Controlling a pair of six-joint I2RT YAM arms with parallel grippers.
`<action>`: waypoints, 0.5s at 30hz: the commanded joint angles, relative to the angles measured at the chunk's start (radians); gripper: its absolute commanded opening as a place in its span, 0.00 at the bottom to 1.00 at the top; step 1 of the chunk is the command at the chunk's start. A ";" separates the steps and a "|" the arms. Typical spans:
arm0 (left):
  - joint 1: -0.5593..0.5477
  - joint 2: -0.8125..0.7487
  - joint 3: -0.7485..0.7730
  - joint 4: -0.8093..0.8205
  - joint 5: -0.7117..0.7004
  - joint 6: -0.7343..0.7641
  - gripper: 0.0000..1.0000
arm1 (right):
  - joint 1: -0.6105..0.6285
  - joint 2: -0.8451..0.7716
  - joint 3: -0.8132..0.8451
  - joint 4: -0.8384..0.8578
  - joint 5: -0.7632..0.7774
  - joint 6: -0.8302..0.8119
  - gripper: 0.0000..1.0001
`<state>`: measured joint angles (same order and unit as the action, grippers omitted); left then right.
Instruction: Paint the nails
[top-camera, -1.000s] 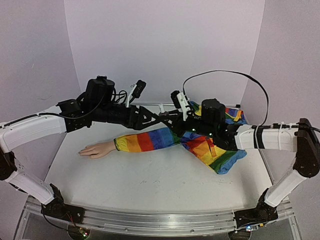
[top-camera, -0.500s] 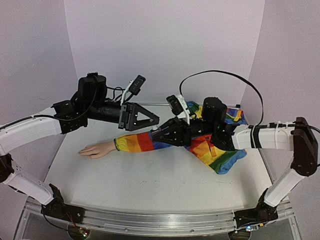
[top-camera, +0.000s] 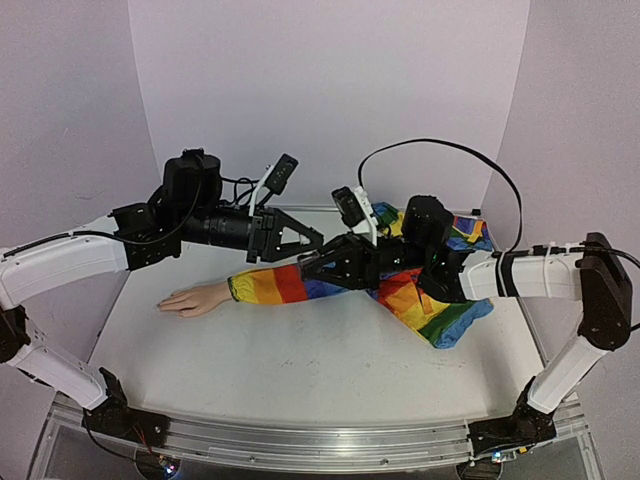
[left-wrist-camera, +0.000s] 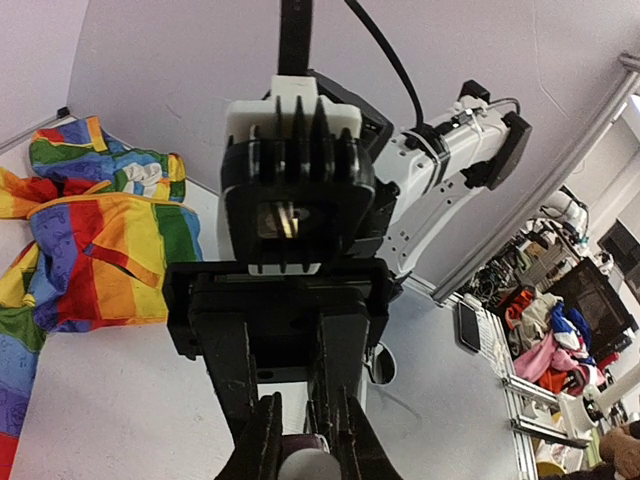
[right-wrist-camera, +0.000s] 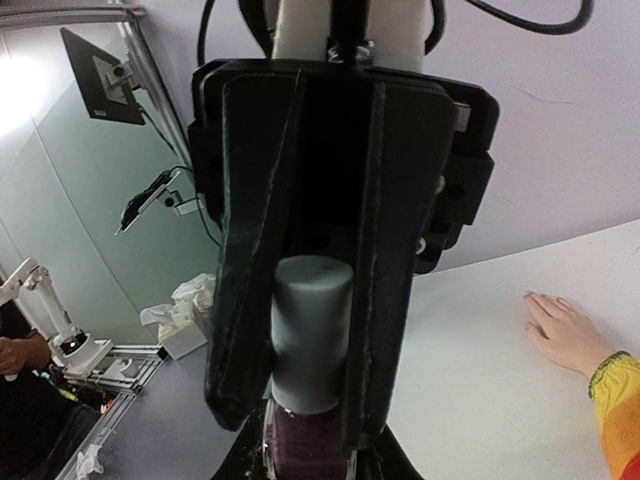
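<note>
With my right gripper (top-camera: 306, 265) pinching the bottle (right-wrist-camera: 300, 440) and left gripper (top-camera: 317, 241) clamped on its cap (right-wrist-camera: 311, 330), I should twist slowly, bottle level; the nails (top-camera: 165, 302) lie at left, well apart.

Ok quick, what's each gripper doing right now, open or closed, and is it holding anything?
The left gripper is closed on the grey cap.
The right gripper is closed, holding the nail polish bottle.
</note>
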<state>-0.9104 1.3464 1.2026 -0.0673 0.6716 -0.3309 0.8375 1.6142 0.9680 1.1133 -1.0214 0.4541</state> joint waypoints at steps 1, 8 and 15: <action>-0.010 -0.014 0.009 0.017 -0.105 0.019 0.07 | -0.012 -0.051 0.019 -0.060 0.264 -0.104 0.00; -0.012 0.002 0.019 -0.074 -0.417 -0.032 0.00 | 0.212 -0.094 0.056 -0.233 1.733 -0.403 0.00; -0.012 0.029 0.043 -0.103 -0.412 -0.053 0.02 | 0.215 -0.047 0.089 -0.163 1.456 -0.504 0.00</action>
<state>-0.9089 1.3899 1.2137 -0.0967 0.2333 -0.3511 1.1095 1.5665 0.9894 0.8360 0.2798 0.0433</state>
